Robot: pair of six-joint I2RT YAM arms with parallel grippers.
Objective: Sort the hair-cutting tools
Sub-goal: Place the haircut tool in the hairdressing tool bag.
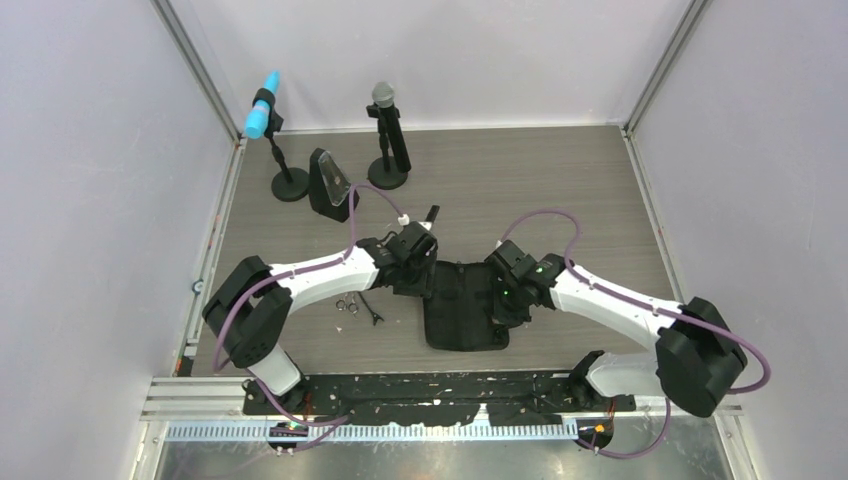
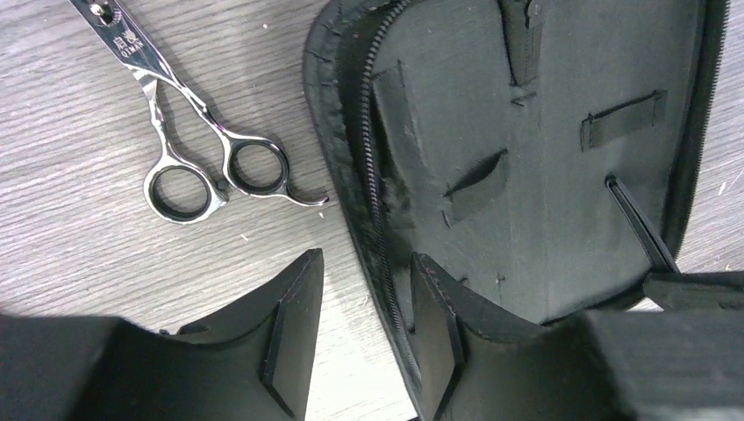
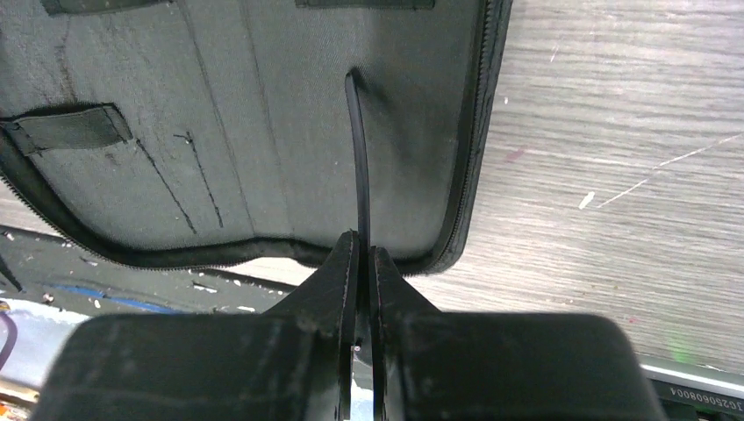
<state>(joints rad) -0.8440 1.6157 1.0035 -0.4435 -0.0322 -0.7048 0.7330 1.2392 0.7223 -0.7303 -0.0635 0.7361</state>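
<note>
The black pouch (image 1: 462,312) lies open and flat at the table's middle. My left gripper (image 2: 364,298) is open and straddles the pouch's left zipper edge (image 2: 373,189), one finger on the wood and one on the lining. A pair of silver scissors (image 2: 202,162) lies on the wood just left of it. In the top view the same scissors (image 1: 347,305) (image 1: 375,318) lie left of the pouch. My right gripper (image 3: 361,250) is shut on a thin black hair clip (image 3: 358,158), whose tip rests on the lining near the right zipper. The clip also shows in the left wrist view (image 2: 640,224). The comb is not visible.
Two microphones on round bases, one blue (image 1: 265,110) and one grey (image 1: 384,100), stand at the back left. A dark wedge-shaped stand (image 1: 330,185) sits between them. Elastic loops (image 2: 478,180) (image 3: 66,127) cross the pouch lining. The table's front edge (image 3: 114,285) is just in front of the pouch.
</note>
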